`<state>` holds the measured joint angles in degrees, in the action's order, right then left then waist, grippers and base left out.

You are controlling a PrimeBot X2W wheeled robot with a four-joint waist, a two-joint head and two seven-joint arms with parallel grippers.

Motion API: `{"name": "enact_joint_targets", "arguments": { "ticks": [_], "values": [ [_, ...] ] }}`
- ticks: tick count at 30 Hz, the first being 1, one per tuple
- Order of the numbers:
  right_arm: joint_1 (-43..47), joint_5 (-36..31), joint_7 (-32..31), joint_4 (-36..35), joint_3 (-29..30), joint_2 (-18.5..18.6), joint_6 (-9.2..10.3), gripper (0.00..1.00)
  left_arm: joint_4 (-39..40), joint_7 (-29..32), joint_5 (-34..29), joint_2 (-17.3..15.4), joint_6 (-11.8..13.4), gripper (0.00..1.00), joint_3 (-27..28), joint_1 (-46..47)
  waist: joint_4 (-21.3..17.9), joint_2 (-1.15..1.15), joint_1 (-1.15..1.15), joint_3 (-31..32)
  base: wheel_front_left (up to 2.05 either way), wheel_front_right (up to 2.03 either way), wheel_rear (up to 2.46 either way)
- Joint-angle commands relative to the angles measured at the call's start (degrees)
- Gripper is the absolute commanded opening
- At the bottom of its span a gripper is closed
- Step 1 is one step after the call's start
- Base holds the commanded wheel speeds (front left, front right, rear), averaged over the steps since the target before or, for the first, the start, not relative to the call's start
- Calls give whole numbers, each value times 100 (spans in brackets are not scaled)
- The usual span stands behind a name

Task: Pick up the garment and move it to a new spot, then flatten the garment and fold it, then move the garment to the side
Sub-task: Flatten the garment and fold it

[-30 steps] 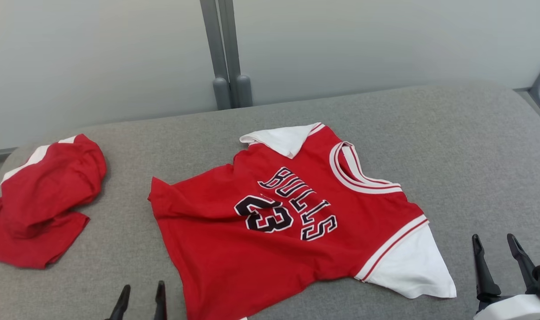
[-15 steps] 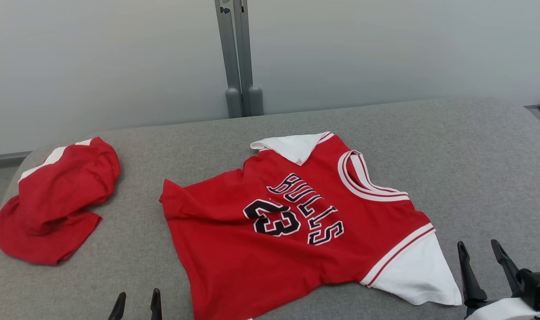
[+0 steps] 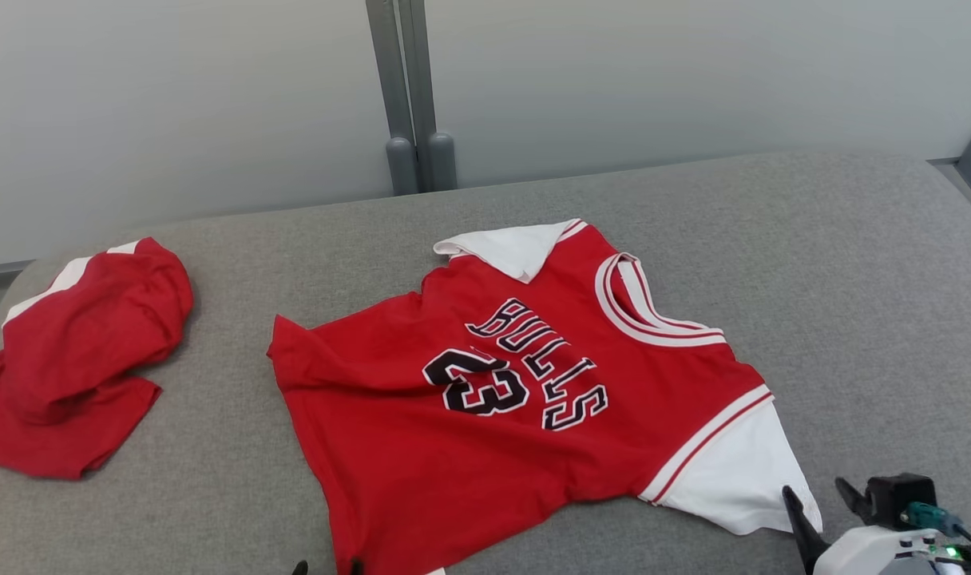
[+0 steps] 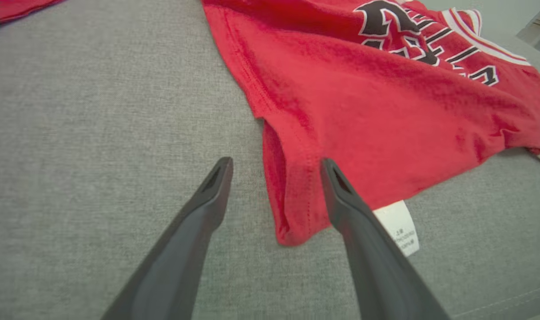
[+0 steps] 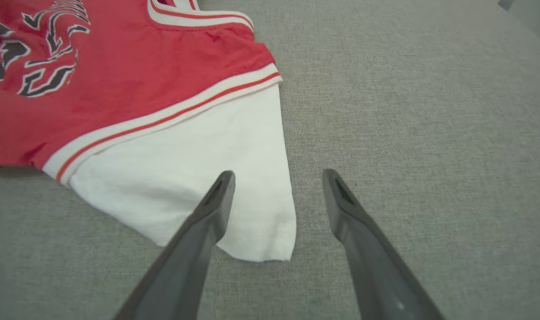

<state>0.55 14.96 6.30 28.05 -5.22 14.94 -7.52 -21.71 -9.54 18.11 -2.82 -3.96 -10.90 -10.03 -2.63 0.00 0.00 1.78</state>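
spreading across the middle of the grey padded counter (image 3: 853, 263), the red garment (image 3: 469, 447) lies face up, mostly open but skewed, with a ridge of slack across its lower body and its far sleeve folded in. a second red piece (image 3: 78, 359) sits bunched well apart at the counter's left end and is best left alone. judging by how things lie, the step in hand is the first pick-up, taken with both arms at once. the near white sleeve (image 5: 194, 169) lies flat under the right gripper (image 5: 277, 174), whose jaws stand fully apart with nothing in them, one finger over the sleeve and the other over bare counter, so the sleeve's edge runs between them. the left gripper (image 4: 275, 163) likewise has its jaws wide and empty, straddling the folded hem corner (image 4: 292, 209), with the small white care label (image 4: 401, 226) poking out just beside the finger on that view's right. to do this well, each arm should come down until one finger slides under the cloth, close on both layers rather than the top one, and bite far enough in that the fabric cannot slip out. avoid pinching the label alone. lift both ends together and evenly, keeping the cloth lightly taut between them so it carries flat and sets down without fresh wrinkles.
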Motion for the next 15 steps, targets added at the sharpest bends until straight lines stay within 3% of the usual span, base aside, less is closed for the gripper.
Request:
{"name": "enact_joint_targets", "arguments": {
  "ticks": [1, 5, 12, 13, 14, 15],
  "values": [
    [-110, 79, -195, 135, -160, 57, 6, 100, -128, 130, 94, -18, 107, 100, -60, 130, -30, 0, 0, -50, 0, 0, 0],
    [-309, 276, -612, 375, -603, 147, 6, 100, -398, 395, 201, -17, 300, 100, -211, 315, -65, 0, 0, -143, 0, 0, 0],
    [-510, 645, -822, 555, -1108, 180, 1, 100, -858, 735, 634, -8, 342, 98, -499, 402, -95, 0, 0, -204, 0, 0, 0],
    [-528, 723, -861, 575, -1188, 189, 1, 100, -896, 809, 735, 3, 303, 31, -561, 386, -103, 0, 0, -205, 0, 0, 0],
    [-525, 806, -883, 589, -1249, 190, 1, 79, -920, 861, 831, 8, 269, 0, -617, 376, -107, 0, 0, -204, 0, 0, 0],
    [-533, 889, -901, 591, -1311, 207, 0, 39, -944, 940, 950, 22, 238, 0, -687, 359, -109, 0, 0, -201, 0, 0, 0]
  ]
}}
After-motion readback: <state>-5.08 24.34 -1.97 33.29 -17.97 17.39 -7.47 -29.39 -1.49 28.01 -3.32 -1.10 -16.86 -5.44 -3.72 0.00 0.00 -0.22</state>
